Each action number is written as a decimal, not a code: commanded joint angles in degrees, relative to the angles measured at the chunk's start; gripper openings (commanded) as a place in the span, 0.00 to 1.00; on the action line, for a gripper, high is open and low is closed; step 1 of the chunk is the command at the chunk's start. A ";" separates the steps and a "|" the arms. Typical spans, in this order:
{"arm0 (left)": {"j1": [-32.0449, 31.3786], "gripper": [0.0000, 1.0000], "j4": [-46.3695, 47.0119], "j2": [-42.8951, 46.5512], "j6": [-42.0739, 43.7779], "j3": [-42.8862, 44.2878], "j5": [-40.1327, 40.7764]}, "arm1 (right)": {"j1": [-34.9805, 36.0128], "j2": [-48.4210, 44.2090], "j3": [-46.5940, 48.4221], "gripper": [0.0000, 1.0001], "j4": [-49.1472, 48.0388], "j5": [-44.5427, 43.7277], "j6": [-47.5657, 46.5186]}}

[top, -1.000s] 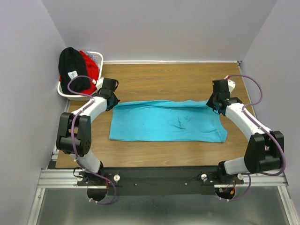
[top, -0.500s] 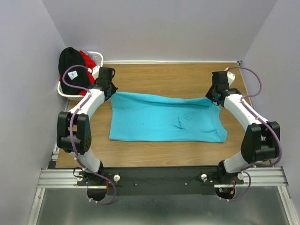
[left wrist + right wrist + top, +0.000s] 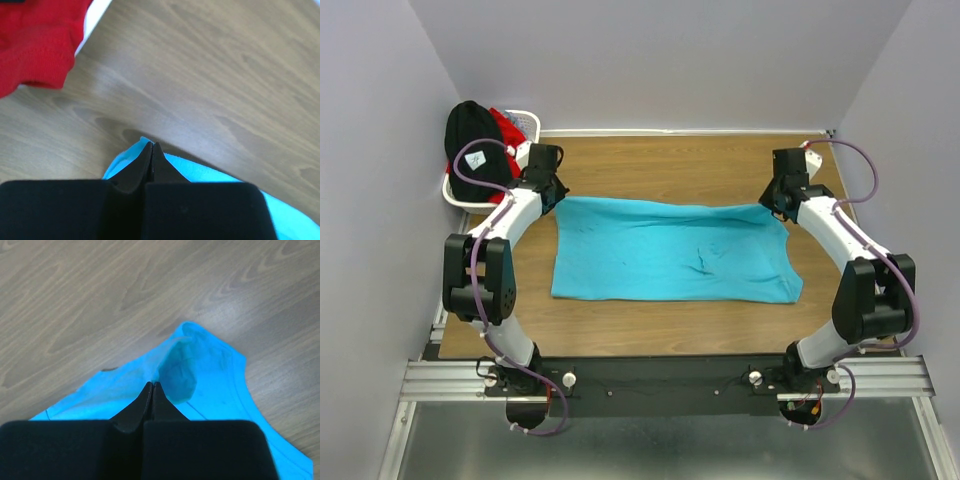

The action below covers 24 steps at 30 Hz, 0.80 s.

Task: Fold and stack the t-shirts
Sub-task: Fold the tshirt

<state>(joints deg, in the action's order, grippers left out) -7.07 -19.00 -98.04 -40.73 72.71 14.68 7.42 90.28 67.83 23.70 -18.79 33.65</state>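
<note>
Wood-grain laminate makes up the table [image 3: 670,160], which is closed in by plain pale lilac walls [image 3: 670,60] behind and on both sides of the turquoise t-shirt [image 3: 670,262]. A metal rail [image 3: 670,378] carrying the arm bases runs on the near side of that shirt.

The turquoise t-shirt lies spread wide and mostly flat in the middle of the board, with a few small creases right of its centre and its near edge straight. Beyond its far-left corner a white lattice basket [image 3: 532,120] stands against the wall, heaped with a black t-shirt [image 3: 470,140] and a red t-shirt [image 3: 512,142] that hang over the rim. These two look unfolded, so the task seems to be in its early part.

The left gripper [image 3: 151,149] is pinched tight on the turquoise shirt's far-left corner, a small peak of cloth rising at its tips. The right gripper [image 3: 152,388] is clamped likewise on the far-right corner, where the fabric tents up around the fingers.

The step in hand looks like a two-handed hold on the far edge, to draw it taut. The next move probably calls for both arms to lay that edge down flat and let go of it. That way the cloth should stay spread out on the smooth wood.
</note>
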 commanded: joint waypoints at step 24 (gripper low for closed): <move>0.57 0.00 2.92 12.69 -1.90 -16.45 -3.52 | -0.39 -13.38 -15.36 0.01 1.87 0.50 1.60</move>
<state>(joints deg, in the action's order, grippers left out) -6.83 -16.75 -88.12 -41.87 57.32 11.62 7.42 77.95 53.25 24.23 -18.17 34.48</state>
